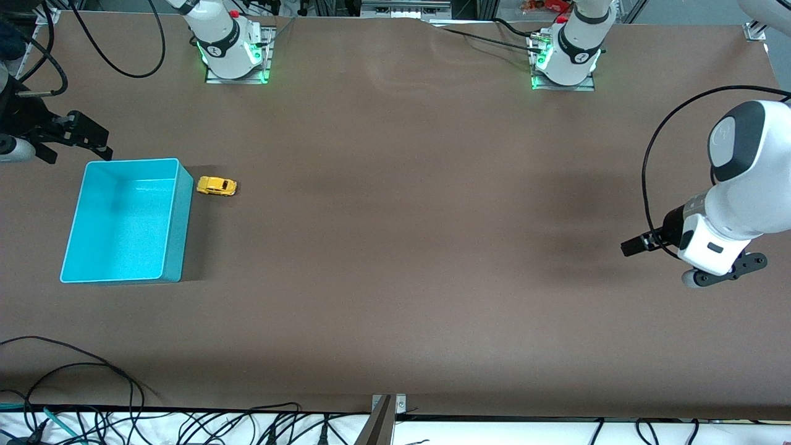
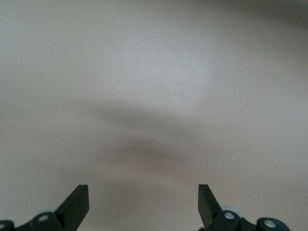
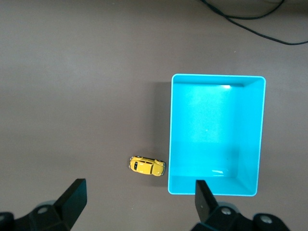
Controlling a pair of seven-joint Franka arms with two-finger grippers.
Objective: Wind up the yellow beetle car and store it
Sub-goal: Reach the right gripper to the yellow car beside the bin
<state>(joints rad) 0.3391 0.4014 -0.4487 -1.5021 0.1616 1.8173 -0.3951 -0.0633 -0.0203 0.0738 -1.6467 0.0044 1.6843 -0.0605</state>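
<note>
One tiny yellow beetle car [image 1: 216, 186] sits on its wheels on the brown worktop [image 1: 408, 235], just beside the turquoise bin [image 1: 176, 228] at my right arm's end. Its long axis runs along the worktop's length; which end is its nose I can't tell. My right end effector [image 1: 77, 139] hovers by the bin's corner, fingers spread, empty. My left end effector [image 1: 636, 246] moves over bare worktop, open too. Black cables [image 1: 80, 371] trail along the edge.
</note>
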